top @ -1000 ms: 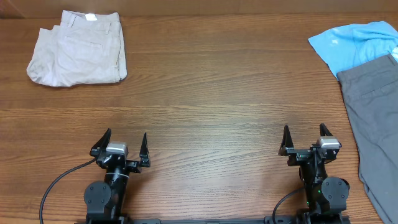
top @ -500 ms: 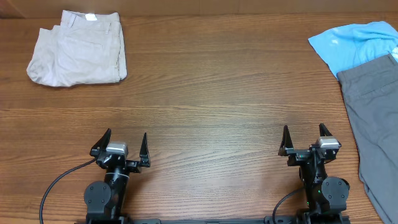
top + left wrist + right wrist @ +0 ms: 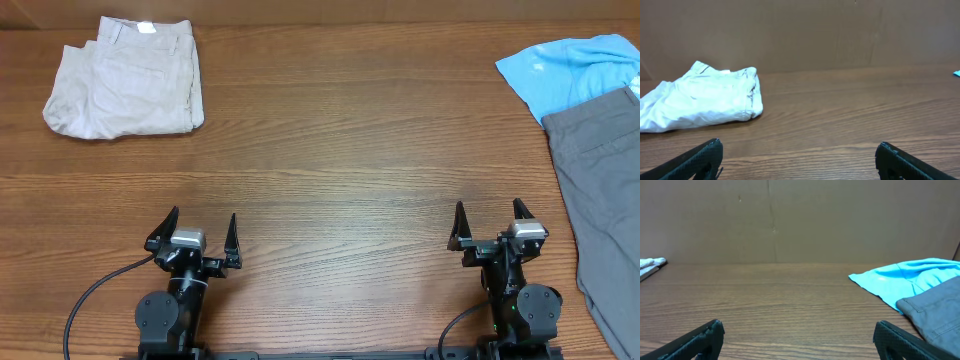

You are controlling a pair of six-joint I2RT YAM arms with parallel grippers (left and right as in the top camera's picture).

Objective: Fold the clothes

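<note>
Overhead, nothing has shifted over the last second: both arms sit parked at the near edge just as they were, and no cloth has moved. To my eye that stillness means either the folding is finished or no new move has begun.

At the far left corner lie the beige shorts, gathered into a compact, roughly square bundle with the waistband and a small white tag at the far edge. They look folded already, though the left side is a bit rumpled. From the left wrist view the shorts show as a low, soft heap well ahead and to the left, with nothing touching them.

The left gripper stands with its fingers spread wide and nothing between them, well apart from the shorts. Further right, the right gripper is likewise spread and empty.

At the far right a light blue shirt lies crumpled, and the grey trousers lie partly over its near edge, running off the frame; neither has been touched.

The table is brown wood grain, flat and matte, bare between the garments. Behind it, the wrist views show a plain brown board wall with a faint vertical seam.
</note>
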